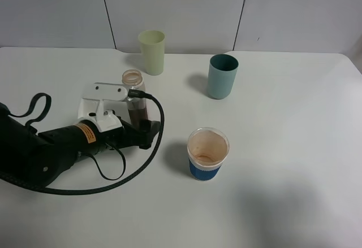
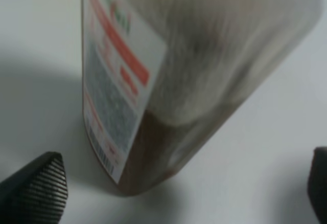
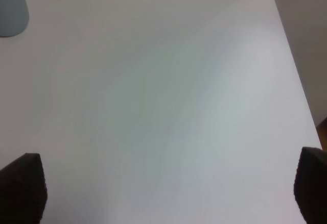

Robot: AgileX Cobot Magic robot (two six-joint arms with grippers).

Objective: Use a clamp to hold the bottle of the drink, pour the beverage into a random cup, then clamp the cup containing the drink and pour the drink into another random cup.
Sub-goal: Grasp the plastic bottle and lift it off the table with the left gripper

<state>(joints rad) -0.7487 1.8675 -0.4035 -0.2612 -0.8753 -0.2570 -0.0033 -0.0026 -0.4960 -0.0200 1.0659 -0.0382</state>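
Note:
The open drink bottle (image 1: 134, 95) stands upright on the white table (image 1: 283, 146), with brown drink in its lower part. In the left wrist view the bottle (image 2: 153, 81) fills the picture, with its label facing the camera. My left gripper (image 1: 141, 130) is open, with its fingers on either side of the bottle's base (image 2: 176, 193) and not touching it. A blue-and-white paper cup (image 1: 207, 153), brownish inside, stands to the right of the gripper. My right gripper (image 3: 166, 193) is open and empty above bare table; it is out of the exterior view.
A pale yellow-green cup (image 1: 152, 51) stands behind the bottle. A teal cup (image 1: 222, 76) stands at the back middle, and its edge shows in the right wrist view (image 3: 10, 9). A black cable (image 1: 153, 146) loops around the left arm.

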